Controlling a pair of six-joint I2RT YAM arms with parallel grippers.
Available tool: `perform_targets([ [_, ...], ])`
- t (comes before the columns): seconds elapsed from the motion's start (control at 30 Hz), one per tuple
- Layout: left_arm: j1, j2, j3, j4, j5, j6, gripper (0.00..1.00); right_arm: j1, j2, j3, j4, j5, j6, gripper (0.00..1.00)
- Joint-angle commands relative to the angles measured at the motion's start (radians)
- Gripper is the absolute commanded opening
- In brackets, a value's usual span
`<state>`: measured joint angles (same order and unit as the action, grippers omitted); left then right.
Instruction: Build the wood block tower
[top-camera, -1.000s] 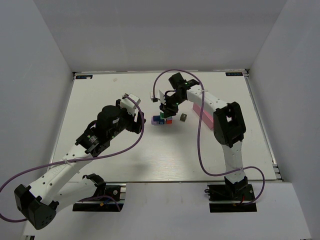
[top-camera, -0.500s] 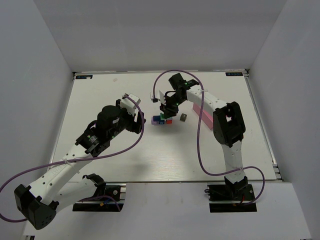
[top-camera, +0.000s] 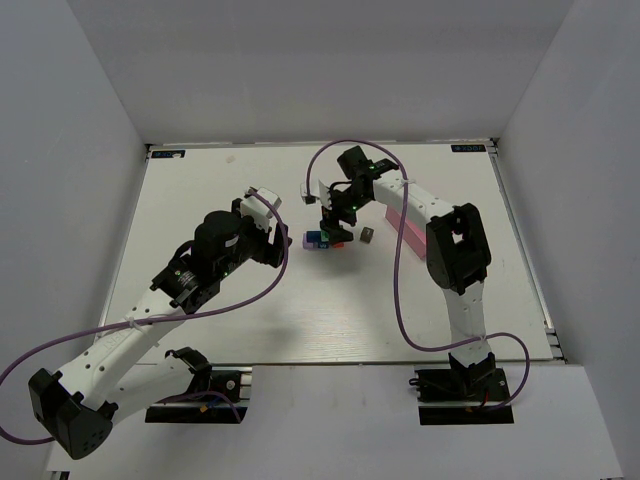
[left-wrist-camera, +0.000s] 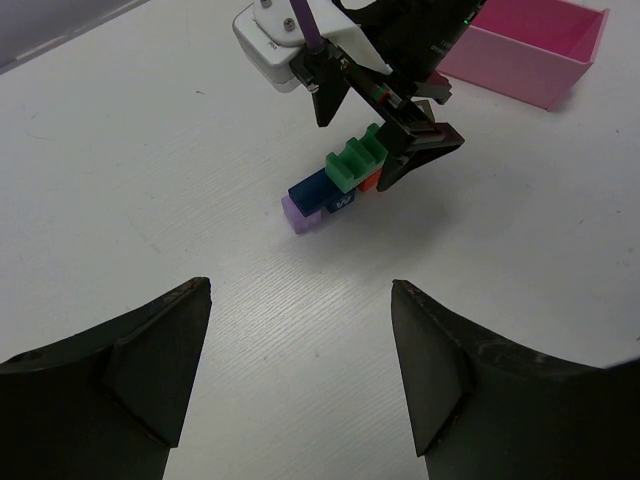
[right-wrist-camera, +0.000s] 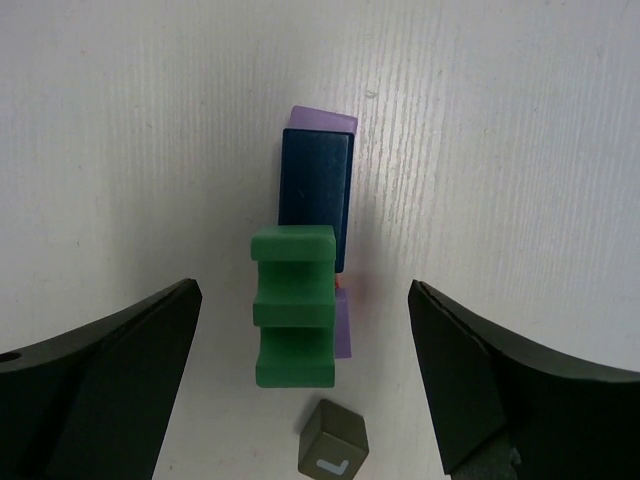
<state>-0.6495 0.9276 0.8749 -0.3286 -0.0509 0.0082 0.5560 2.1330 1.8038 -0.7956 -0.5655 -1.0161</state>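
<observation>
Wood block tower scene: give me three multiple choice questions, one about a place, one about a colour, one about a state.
1. The green block sits: A lying alone; B atop the other blocks; C beneath them.
2. The tray is: A yellow; B black; C pink.
3. The right pincer is: A open, astride the green block; B shut on it; C shut on the tray.
Answers: B, it rests on the row below; C, its walls are pink; A, a gap shows on each side of the block.
</observation>
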Motion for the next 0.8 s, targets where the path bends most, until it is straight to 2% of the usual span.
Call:
perform_targets([
  [0.0, 0.005, -0.013, -0.001, 0.011, 0.014, 0.004, 0.82, -0.005, -0.027, 0.0, 0.035, -0.025, 0.016, 0.9],
  [0.33, 0.005, -0.013, -0.001, 0.011, 0.014, 0.004, 0.82, -0.039, -0.143, -0.066, 0.075, -0.024, 0.037, 0.9],
  [0.43, 0.005, -0.022, -0.001, 0.011, 0.014, 0.004, 0.82, -0.054, -0.285, -0.171, 0.11, -0.031, 0.034, 0.9],
  [0.47, 0.005, -0.023, -0.001, 0.011, 0.014, 0.004, 0.82, -0.062, -0.286, -0.172, 0.11, -0.031, 0.034, 0.9],
  [0.5, 0.005, -0.023, -0.001, 0.011, 0.005, 0.004, 0.82, -0.067, -0.341, -0.26, 0.162, -0.031, 0.036, 0.9],
  [0.57, 0.005, -0.033, -0.001, 0.011, 0.005, 0.004, 0.82, -0.073, -0.454, -0.328, 0.211, -0.004, 0.06, 0.9],
  [0.6, 0.005, -0.033, -0.001, 0.011, 0.005, 0.004, 0.82, -0.076, -0.481, -0.44, 0.342, 0.012, 0.126, 0.9],
  [0.67, 0.005, -0.033, -0.001, 0.011, 0.005, 0.004, 0.82, -0.087, -0.551, -0.536, 0.442, 0.077, 0.161, 0.9],
  [0.7, 0.005, -0.033, -0.001, 0.011, 0.005, 0.004, 0.82, -0.085, -0.562, -0.561, 0.475, 0.117, 0.184, 0.9],
  [0.73, 0.005, -0.033, -0.001, 0.011, 0.005, 0.004, 0.82, -0.087, -0.567, -0.599, 0.533, 0.183, 0.277, 0.9],
  [0.77, 0.005, -0.033, -0.001, 0.011, 0.005, 0.004, 0.82, -0.091, -0.55, -0.6, 0.524, 0.209, 0.283, 0.9],
])
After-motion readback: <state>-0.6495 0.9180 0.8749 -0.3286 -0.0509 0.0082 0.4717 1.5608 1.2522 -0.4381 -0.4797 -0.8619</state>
